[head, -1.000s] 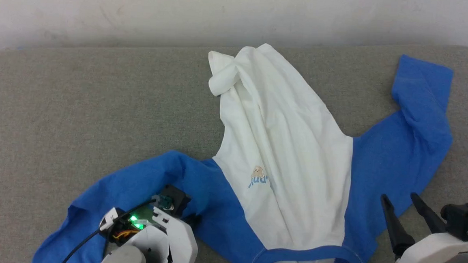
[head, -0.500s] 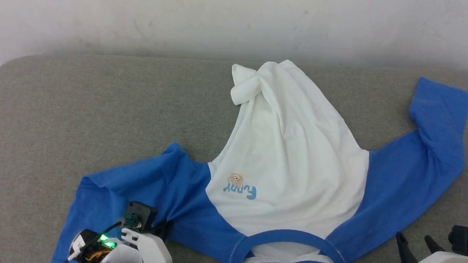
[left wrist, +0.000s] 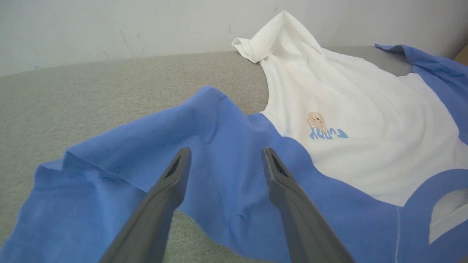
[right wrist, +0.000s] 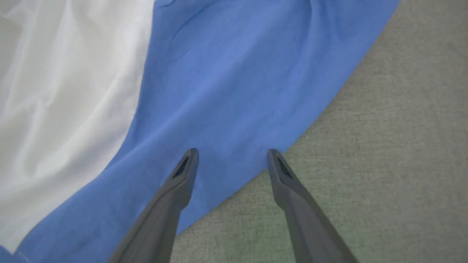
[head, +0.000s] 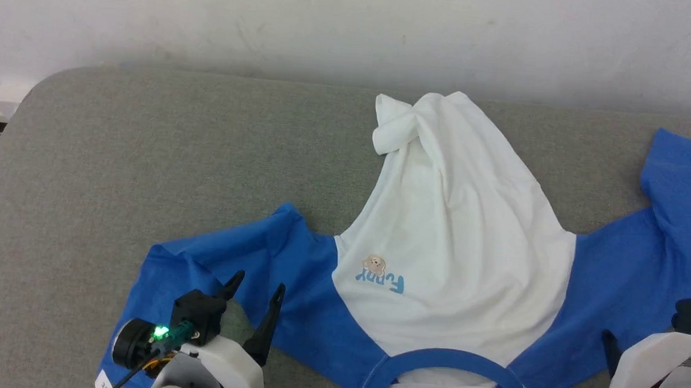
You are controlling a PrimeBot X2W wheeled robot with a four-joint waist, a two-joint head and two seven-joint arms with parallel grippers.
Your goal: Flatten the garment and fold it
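Since half a second ago my left gripper (head: 258, 284) has let go. Its two dark fingers, pinched shut then, now stand spread with nothing between them, over the blue sleeve left of the royal-blue neckband (head: 449, 368). The head camera has swung too, so the whole picture has shifted.

The soft long-sleeved shirt (head: 456, 255), with a white body and royal-blue raglan sleeves, lies front up on the grey padded surface (head: 143, 163). It is mostly spread but creased, its white hem bunched into a peak with one corner rolled over. A small tan figure (head: 374, 263) sits above blue lettering, upside down to me, up and left of the neckband.

The head view gives me the full spread, both sleeves reaching out to either side of the neckband. The left wrist view adds the raised fold in the sleeve ahead of my fingers; whether they touch the cloth I cannot tell. In the right wrist view my right gripper (right wrist: 233, 152) is open — one finger over blue cloth, the other over bare grey, right of the neckband.

The neckband points at me and the hem at the white wall (head: 272, 21), so the body's long axis runs near to far from the neckband, leaning slightly left.
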